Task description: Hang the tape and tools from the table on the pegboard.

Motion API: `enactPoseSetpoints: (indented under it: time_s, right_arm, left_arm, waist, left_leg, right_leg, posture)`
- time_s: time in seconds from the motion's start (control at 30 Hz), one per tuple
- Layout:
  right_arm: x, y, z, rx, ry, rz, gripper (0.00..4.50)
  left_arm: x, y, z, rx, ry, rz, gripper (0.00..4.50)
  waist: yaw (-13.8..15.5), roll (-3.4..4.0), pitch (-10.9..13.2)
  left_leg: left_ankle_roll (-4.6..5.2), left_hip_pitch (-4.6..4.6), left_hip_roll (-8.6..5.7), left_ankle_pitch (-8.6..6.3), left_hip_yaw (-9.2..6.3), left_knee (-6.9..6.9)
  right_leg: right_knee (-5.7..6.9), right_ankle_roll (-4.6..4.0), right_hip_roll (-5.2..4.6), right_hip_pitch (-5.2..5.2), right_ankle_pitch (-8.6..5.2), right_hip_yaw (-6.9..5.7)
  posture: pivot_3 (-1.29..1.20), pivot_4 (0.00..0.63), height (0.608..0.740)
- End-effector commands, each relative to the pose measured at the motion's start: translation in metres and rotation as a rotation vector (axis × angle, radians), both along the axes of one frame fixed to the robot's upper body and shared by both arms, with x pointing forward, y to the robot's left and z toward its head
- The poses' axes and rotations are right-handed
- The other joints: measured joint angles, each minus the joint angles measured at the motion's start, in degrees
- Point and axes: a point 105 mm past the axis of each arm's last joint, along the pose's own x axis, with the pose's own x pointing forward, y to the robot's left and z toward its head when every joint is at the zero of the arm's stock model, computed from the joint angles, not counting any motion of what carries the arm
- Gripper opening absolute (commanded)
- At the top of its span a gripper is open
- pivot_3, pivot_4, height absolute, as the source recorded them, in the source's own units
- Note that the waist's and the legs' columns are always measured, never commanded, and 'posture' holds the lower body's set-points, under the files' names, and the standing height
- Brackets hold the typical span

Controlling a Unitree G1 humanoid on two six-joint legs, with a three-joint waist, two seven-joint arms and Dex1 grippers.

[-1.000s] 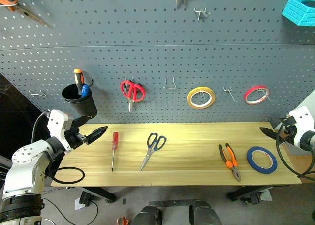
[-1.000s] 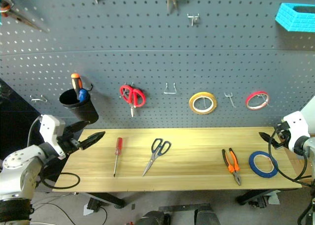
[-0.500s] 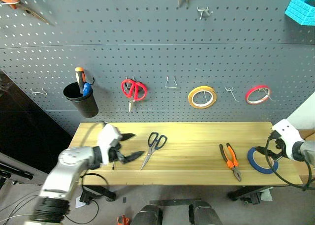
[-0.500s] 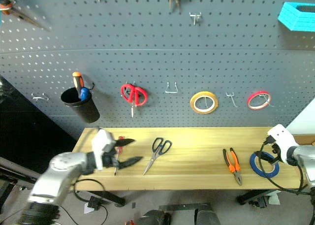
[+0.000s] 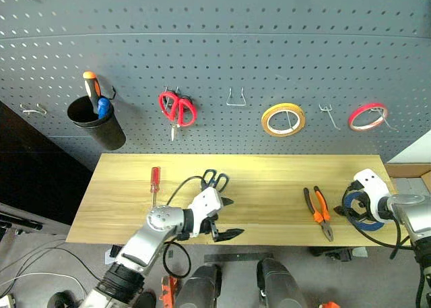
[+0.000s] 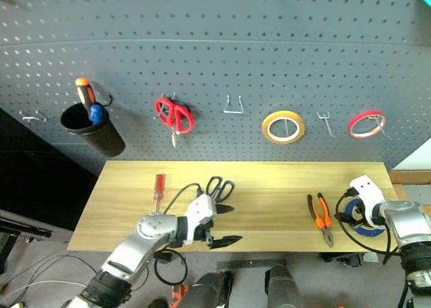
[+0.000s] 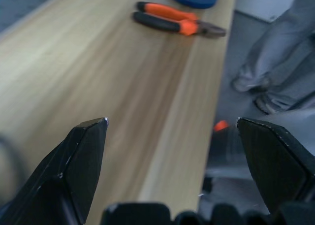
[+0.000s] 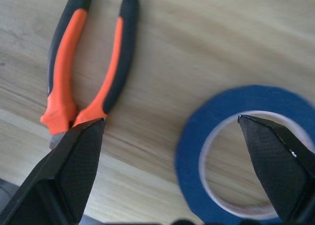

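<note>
While both grippers stand wide and hold nothing, I see the main risk on the right side: the right gripper (image 8: pixel 172 131) hangs just over the blue tape (image 8: pixel 246 151), which lies flat on the table (image 5: pixel 269 180) near its right end, with the pliers (image 5: pixel 318 212) just beside it. If I come down off-centre, one finger could land on the thin ring and push it toward the table's near edge, or nudge the pliers' handles instead. A flat ring is also hard to pinch; I judge it may slip out sideways.

My left gripper (image 5: pixel 225 217) sits over the scissors (image 5: pixel 214 180), whose dark handles show just beyond it; the blades are hidden under the arm, so I cannot tell how they lie. Closing blind could skid them along the wood. A black cable loops close by the handles and could catch.

The red screwdriver (image 5: pixel 155 185) lies apart to the left. On the pegboard (image 5: pixel 215 65), the red scissors (image 5: pixel 176 109), yellow tape (image 5: pixel 283 118) and red tape (image 5: pixel 368 116) occupy hooks; the bare hook (image 5: pixel 235 99) between them looks free.
</note>
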Motion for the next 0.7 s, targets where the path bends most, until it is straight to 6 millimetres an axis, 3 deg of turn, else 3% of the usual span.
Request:
enactPoseSetpoints:
  time_s: [0.03,0.2,0.37,0.47,0.7]
  right_arm:
    - [0.001,-0.012,-0.002,-0.042,0.016,-0.092,4.5]
    - [0.006,-0.01,-0.006,-0.036,0.019,-0.173,4.5]
    - [0.005,-0.007,-0.014,-0.033,0.054,-0.212,4.5]
    - [0.013,-0.005,-0.014,0.018,0.014,-0.279,3.92]
    - [0.009,-0.019,-0.012,-0.021,0.003,-0.345,1.59]
  left_arm:
    - [-0.012,-0.01,0.011,-0.031,-0.028,-0.03,4.48]
    - [-0.023,-0.01,0.014,-0.039,-0.011,-0.021,4.48]
    - [-0.021,-0.009,0.015,-0.036,-0.025,0.005,4.48]
    - [-0.016,-0.015,0.024,-0.08,-0.042,0.029,4.5]
    - [-0.009,-0.013,0.034,-0.098,-0.055,0.026,4.5]
  waist:
    - [0.1,-0.07,0.7]
    - [0.0,-0.19,2.2]
    - [0.1,-0.3,2.5]
    - [0.1,-0.64,2.7]
    - [0.2,-0.94,3.0]
  left_leg:
    - [0.01,-0.01,0.0,0.0,0.02,0.01]
    - [0.21,-0.02,0.0,-0.12,0.03,0.07]
    - [0.21,-0.04,0.0,-0.12,0.0,0.09]
    - [0.2,-0.04,-0.01,-0.12,-0.01,0.08]
    - [0.14,-0.06,-0.02,-0.09,-0.05,0.13]
  right_leg:
    - [-0.01,0.0,-0.02,0.0,0.0,0.01]
    - [0.05,0.0,-0.02,-0.01,0.0,0.01]
    - [0.08,0.0,-0.02,-0.02,0.01,-0.05]
    - [0.05,0.01,-0.02,-0.01,0.01,-0.06]
    - [0.05,0.05,-0.02,-0.01,0.04,-0.1]
  posture:
    - [-0.06,0.359,0.74]
    - [-0.04,0.372,0.74]
    - [-0.04,0.379,0.74]
    - [-0.03,0.379,0.74]
    - [-0.05,0.361,0.74]
